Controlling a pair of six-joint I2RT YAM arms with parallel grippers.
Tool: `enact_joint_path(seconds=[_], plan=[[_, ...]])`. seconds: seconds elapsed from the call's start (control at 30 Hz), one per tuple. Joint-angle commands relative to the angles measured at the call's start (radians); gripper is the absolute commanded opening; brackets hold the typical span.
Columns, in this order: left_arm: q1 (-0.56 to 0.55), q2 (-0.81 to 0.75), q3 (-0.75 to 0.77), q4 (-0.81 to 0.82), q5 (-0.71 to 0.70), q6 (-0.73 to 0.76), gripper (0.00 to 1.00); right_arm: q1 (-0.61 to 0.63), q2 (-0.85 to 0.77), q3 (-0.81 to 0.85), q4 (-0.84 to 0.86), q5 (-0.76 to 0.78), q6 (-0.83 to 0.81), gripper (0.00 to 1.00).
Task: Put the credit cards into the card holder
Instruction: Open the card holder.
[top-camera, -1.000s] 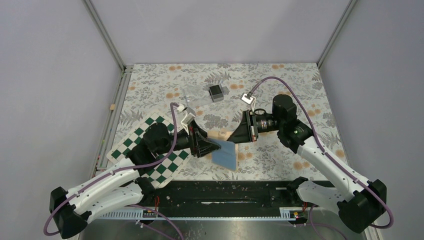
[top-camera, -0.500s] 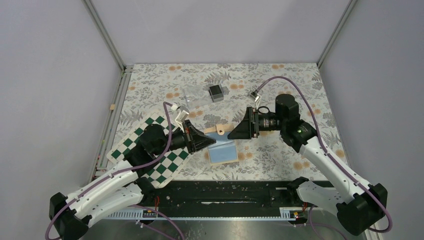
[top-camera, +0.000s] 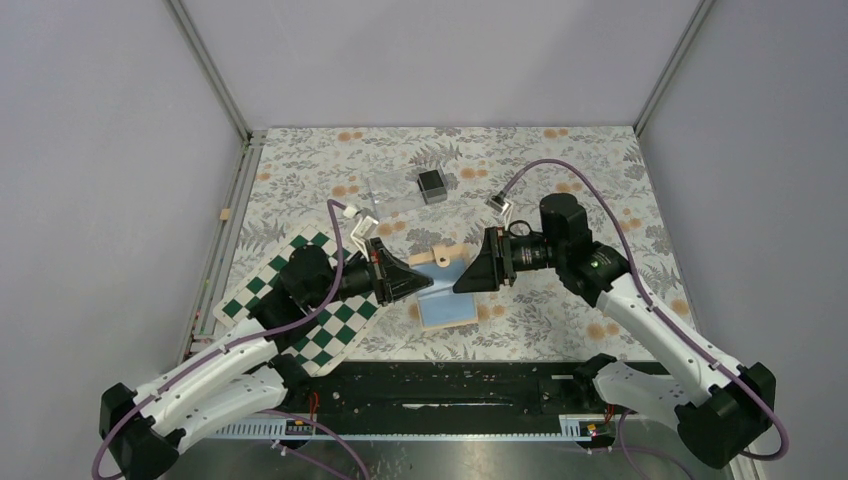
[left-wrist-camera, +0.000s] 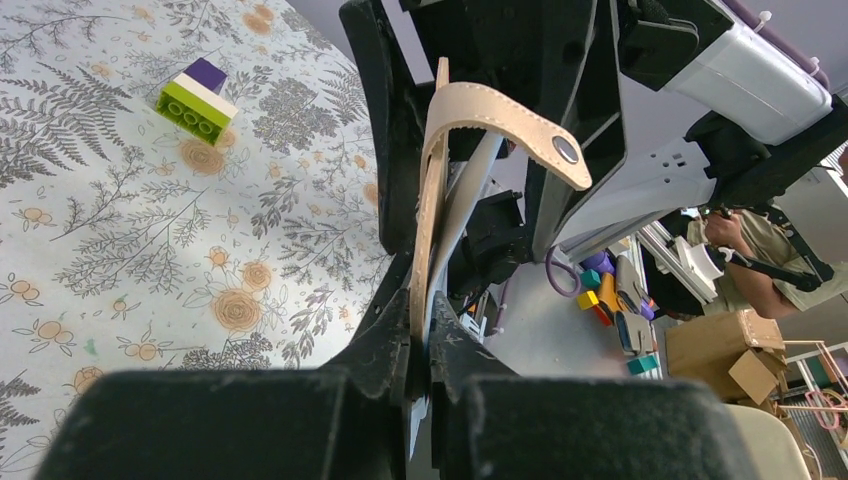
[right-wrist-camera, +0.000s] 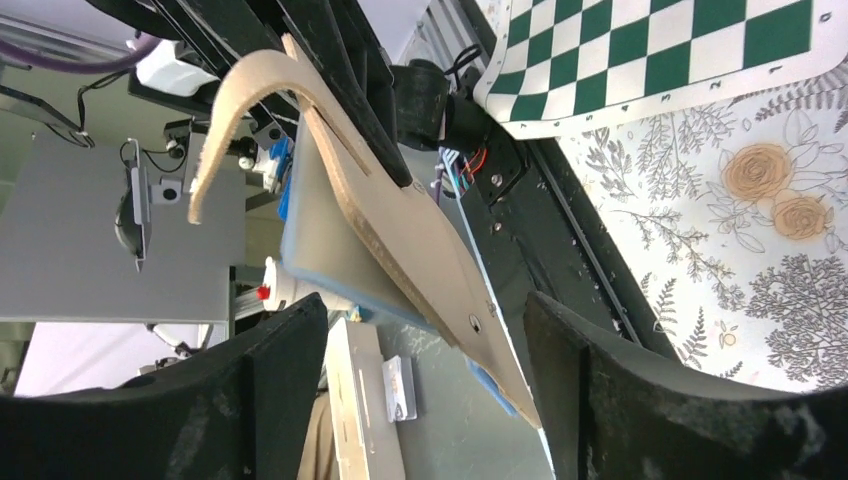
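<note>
The card holder (top-camera: 447, 306) is a tan wallet with a light blue lining, held up off the table between the two arms. My left gripper (top-camera: 416, 281) is shut on one of its edges. In the left wrist view the wallet (left-wrist-camera: 432, 190) stands edge-on in my left gripper (left-wrist-camera: 422, 325), its clasp tab (left-wrist-camera: 520, 125) curling over. My right gripper (top-camera: 468, 277) is open around the far side. In the right wrist view a wallet corner (right-wrist-camera: 420, 240) hangs between the spread fingers (right-wrist-camera: 600, 380) of my right gripper (right-wrist-camera: 420, 300), apart from both. I cannot make out the credit cards.
A green-and-white chequered board (top-camera: 330, 312) lies under the left arm and shows in the right wrist view (right-wrist-camera: 660, 50). A clear plastic box (top-camera: 385, 205) and a small dark cube-like thing (top-camera: 432, 185) sit further back. A purple and yellow-green block (left-wrist-camera: 197, 95) lies on the floral cloth.
My left gripper closed on the wallet's edge. My right gripper opened, let the wallet go, drew back a little and came in again. The wallet now hangs from the left gripper alone.
</note>
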Motion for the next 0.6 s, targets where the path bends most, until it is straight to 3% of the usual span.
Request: enact_joint_path(seconds=[0.0, 0.07, 0.13, 0.17, 0.2, 0.27, 0.37, 0.47, 0.57], plan=[[0.004, 0.005, 0.052, 0.082, 0.031, -0.031, 0.00, 0.046, 0.026, 0.047, -0.032, 0.011, -0.061, 0.70], [0.004, 0.009, 0.054, 0.080, 0.035, -0.033, 0.00, 0.051, 0.031, 0.032, 0.025, 0.005, -0.027, 0.51], [0.005, 0.013, 0.058, 0.068, 0.041, -0.030, 0.08, 0.051, 0.033, 0.018, 0.075, 0.002, 0.006, 0.30], [0.005, 0.014, 0.057, 0.063, 0.044, -0.029, 0.16, 0.051, 0.034, 0.013, 0.089, 0.005, 0.016, 0.18], [0.005, 0.014, 0.057, 0.058, 0.046, -0.028, 0.32, 0.051, 0.036, 0.012, 0.097, 0.012, 0.027, 0.04], [0.007, 0.009, 0.051, 0.050, 0.044, -0.029, 0.62, 0.050, 0.043, 0.007, 0.114, 0.029, 0.055, 0.00], [0.010, -0.022, 0.016, 0.062, 0.030, -0.047, 0.85, 0.048, 0.041, -0.006, 0.141, 0.067, 0.103, 0.00], [0.018, -0.063, -0.040, 0.079, 0.011, -0.075, 0.92, 0.040, 0.029, -0.036, 0.246, 0.071, 0.185, 0.00], [0.026, -0.094, -0.104, 0.129, 0.014, -0.121, 0.93, 0.030, 0.024, -0.053, 0.313, 0.076, 0.250, 0.00]])
